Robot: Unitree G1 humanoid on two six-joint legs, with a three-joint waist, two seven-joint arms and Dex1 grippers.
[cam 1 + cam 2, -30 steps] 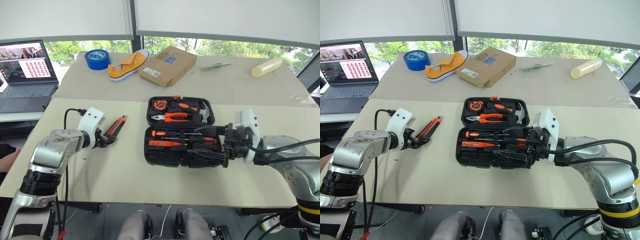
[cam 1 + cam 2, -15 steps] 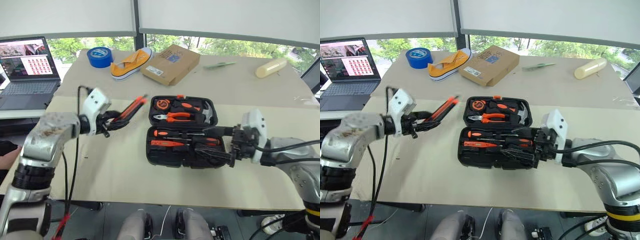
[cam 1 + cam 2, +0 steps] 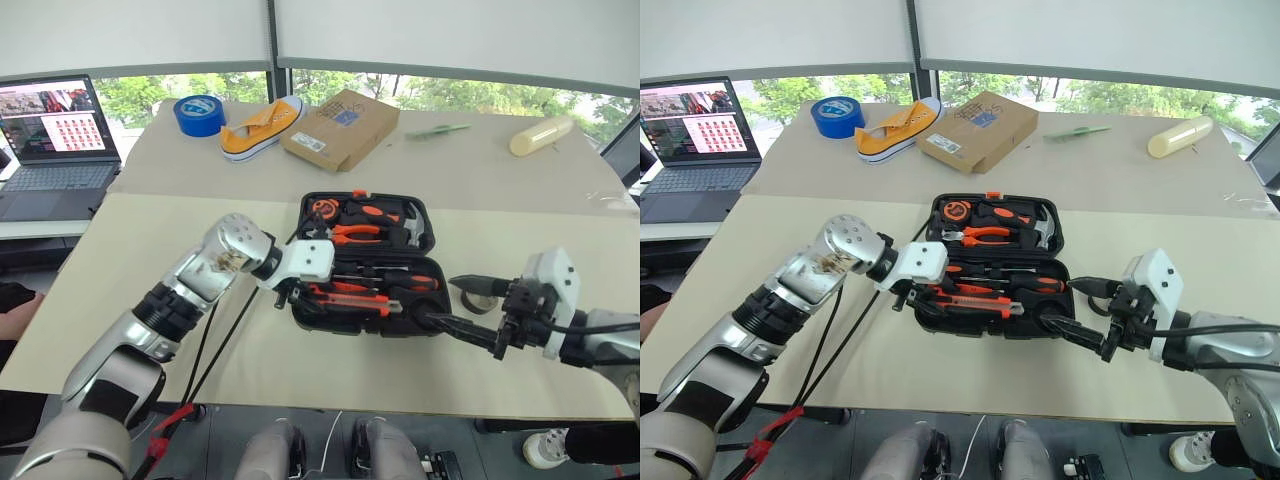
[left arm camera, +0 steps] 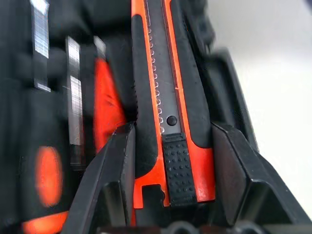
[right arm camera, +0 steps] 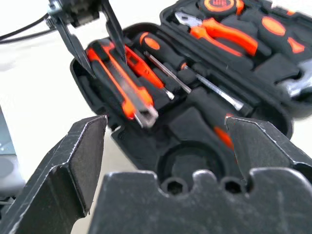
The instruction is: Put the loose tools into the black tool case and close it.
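A: The black tool case (image 3: 362, 262) lies open near the middle of the tabletop (image 3: 131, 285), its tray half toward the near edge and its lid half beyond it. What is nearest?

B: The right gripper (image 3: 462, 306), close to the near edge toward the right corner. Its fingers stand wide apart and hold nothing; one finger (image 3: 452, 326) reaches to the tray's right end.

A: And just beside it?

B: A small grey tape roll (image 3: 480, 300) lies on the tabletop between those fingers, just off the case's right end.

A: The left side?

B: The left gripper (image 4: 170, 161) hangs over the tray's left end, clamped on the orange-and-black utility knife (image 4: 168, 97). The knife sits between the two fingers and slants across the tray's front slots (image 5: 122, 80). Whether it already rests in a slot I cannot tell.

A: What is in the tray already?

B: Screwdrivers with black-and-orange handles (image 3: 400, 282) and a slim orange tester screwdriver (image 5: 134, 66). A round recess (image 5: 187, 161) at the tray's right end is bare.

A: Farther back?

B: The lid half carries the orange-handled pliers (image 3: 345, 234) and a hammer (image 3: 412, 222). Toward the far edge lie a cardboard box (image 3: 340, 128), a yellow shoe (image 3: 258, 130) and a blue tape roll (image 3: 198, 114); a pale cylinder (image 3: 540, 134) lies near the far right corner. A laptop (image 3: 55, 140) stands open beyond the left edge.
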